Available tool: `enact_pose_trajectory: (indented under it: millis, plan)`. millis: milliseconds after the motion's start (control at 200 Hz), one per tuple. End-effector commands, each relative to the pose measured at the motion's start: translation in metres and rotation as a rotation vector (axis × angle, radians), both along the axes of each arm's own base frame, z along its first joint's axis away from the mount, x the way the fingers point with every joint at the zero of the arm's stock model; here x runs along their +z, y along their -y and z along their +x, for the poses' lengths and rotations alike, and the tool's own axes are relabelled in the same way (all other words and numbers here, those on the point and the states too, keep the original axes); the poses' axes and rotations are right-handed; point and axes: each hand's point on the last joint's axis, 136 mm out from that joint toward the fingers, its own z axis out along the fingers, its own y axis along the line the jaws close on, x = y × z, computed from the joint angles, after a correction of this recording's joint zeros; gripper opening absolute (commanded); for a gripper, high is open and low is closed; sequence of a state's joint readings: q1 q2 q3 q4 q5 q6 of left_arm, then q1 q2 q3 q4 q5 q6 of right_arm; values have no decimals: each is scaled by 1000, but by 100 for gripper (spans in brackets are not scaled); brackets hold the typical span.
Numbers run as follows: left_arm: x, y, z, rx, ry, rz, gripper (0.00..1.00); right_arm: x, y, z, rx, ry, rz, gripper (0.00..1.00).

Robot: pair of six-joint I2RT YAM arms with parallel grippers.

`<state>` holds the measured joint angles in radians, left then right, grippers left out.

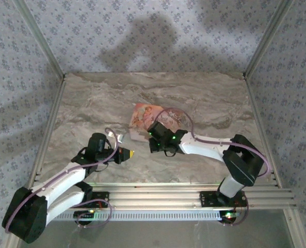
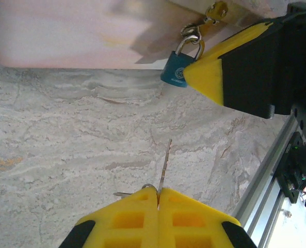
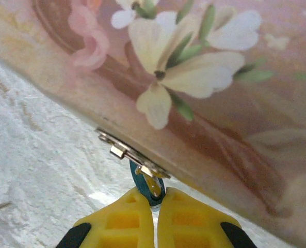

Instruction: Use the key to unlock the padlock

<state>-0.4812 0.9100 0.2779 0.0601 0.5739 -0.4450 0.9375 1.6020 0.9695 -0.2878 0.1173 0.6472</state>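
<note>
One padlock [image 2: 177, 70], one key [image 2: 164, 164] and one flower-printed box [image 3: 204, 77] are present. Two grippers appear: the left gripper [image 2: 158, 190] and the right gripper [image 3: 155, 195]. One table [image 1: 204, 98] lies beneath.

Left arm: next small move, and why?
Probably ease the left tool forward, carrying the key toward the padlock. The key is pinched, pointing roughly at the padlock's underside across a gap, and the right tool is shut on the padlock, steadying it.

Soft light is falling on the grey marbled tabletop [image 1: 204, 93], throwing shadows on the patterned back wall [image 1: 142, 31] at twelve o'clock. The pink floral box [image 3: 204, 67] is looking seemingly out of focus at the right wrist; glare is whitening the left wrist view at five o'clock.
</note>
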Motion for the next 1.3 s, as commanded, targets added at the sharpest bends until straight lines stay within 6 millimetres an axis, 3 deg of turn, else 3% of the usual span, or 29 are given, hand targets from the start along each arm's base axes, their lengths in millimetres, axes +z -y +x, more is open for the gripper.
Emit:
enact_pose_trajectory:
  millis: [0,110,260,769,1294]
  plan:
    - [5,0,-3,-11,26,2,0,-2,34,6,-151,23,-77,16]
    - [5,-1,-4,-8,23,5,0,-6,37,7,-222,41,-96,46]
    - [5,-1,-5,-11,14,15,0,-10,32,11,-302,87,-166,55]
    - [6,2,-10,-34,22,-5,0,-15,26,31,-537,219,-225,53]
    - [5,1,-14,-41,30,-17,0,-37,20,40,-541,213,-233,39]
